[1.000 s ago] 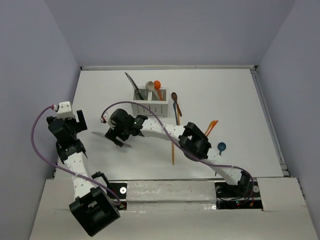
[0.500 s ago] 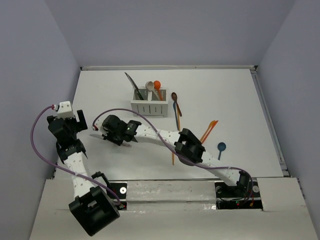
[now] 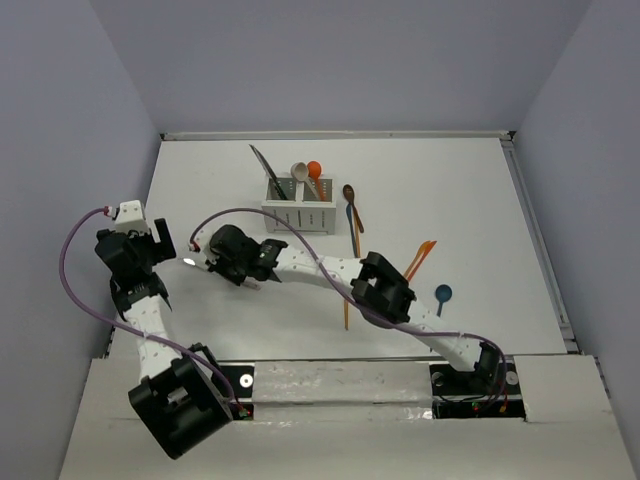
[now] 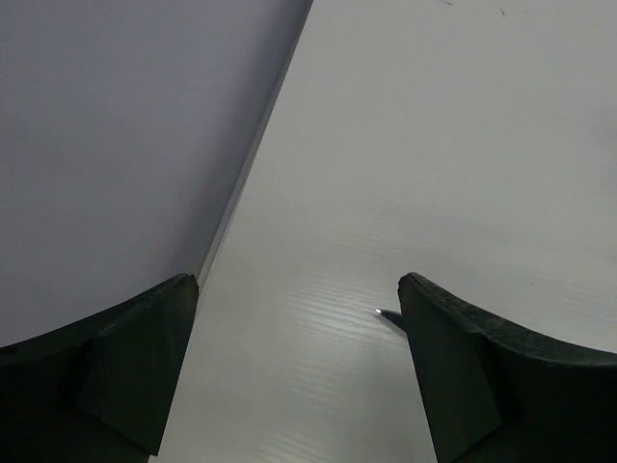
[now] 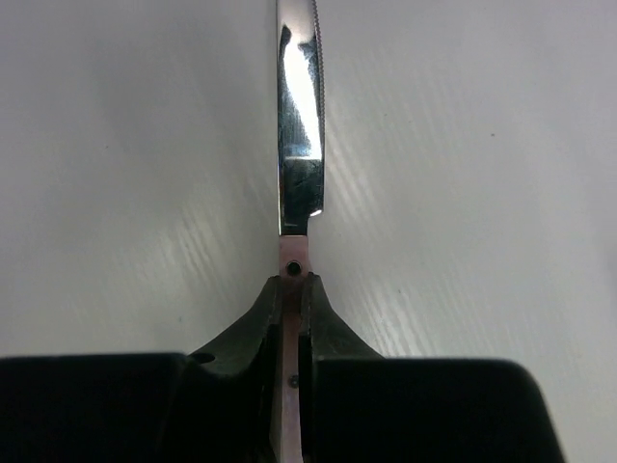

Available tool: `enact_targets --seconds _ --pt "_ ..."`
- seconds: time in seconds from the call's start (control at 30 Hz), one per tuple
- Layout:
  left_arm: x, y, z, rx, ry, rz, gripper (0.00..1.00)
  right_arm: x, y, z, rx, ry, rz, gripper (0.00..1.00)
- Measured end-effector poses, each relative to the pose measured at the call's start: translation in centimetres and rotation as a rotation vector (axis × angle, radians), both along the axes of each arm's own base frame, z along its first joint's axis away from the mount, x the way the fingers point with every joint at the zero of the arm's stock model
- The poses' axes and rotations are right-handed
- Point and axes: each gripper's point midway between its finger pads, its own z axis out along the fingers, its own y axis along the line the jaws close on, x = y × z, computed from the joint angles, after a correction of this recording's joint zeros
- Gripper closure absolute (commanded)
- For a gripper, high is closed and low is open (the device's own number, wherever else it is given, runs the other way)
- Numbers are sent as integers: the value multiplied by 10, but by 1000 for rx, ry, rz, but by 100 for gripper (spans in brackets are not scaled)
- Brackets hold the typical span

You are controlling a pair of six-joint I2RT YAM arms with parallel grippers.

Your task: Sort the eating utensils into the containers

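Right wrist, knife lengthwise, tip fwd

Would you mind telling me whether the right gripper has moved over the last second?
Yes. The right gripper, shut on a knife, has shifted left in the top view, farther from the white caddy.

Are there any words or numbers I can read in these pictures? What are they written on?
No, there are none to read. The caddy, the knife pinched in the right hand and the table show no letters, numbers or signs.
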Motion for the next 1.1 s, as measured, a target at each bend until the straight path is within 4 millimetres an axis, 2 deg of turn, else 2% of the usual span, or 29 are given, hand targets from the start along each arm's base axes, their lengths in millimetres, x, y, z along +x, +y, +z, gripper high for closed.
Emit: enact_targets --seconds 0.1,0.17,0.23,0.27,0.33,0.37,0.43,0.5,0.57,0.77,0.87,0.93,1.0,1.1 --pt "8 3 -7 -51 51 -9 5 20 3 17 87 7 -43 100" --pt "15 5 2 -63 54 -16 6 42 2 36 152 -12 -79 100" --pt "25 6 24 -64 30 -36 6 69 -3 63 224 -54 -120 100" --pt "29 6 35 -57 11 -48 6 74 -4 71 241 -64 -129 100" --pt "36 4 61 -37 -36 -81 7 100 -14 104 307 -111 -175 100" --pt "39 4 71 -30 -53 -94 8 106 -17 113 324 -124 -186 100" --pt "42 1 76 -38 -61 -109 9 119 -25 142 377 -162 -214 100" --pt "47 -3 71 -73 -51 -126 9 128 -38 165 415 -193 -240 100" --pt "50 -8 64 -94 -32 -140 9 126 -46 181 434 -210 -250 100" --pt "60 -46 42 -126 28 -241 11 123 -82 237 564 -324 -301 100" --pt "65 -59 31 -133 56 -271 9 135 -103 251 637 -378 -345 100" --pt "67 -65 24 -134 68 -285 9 151 -118 257 684 -437 -387 100" --pt "67 -69 18 -134 76 -294 9 166 -130 253 700 -482 -419 100" --pt "67 -73 13 -129 80 -306 9 181 -135 244 707 -522 -450 100"
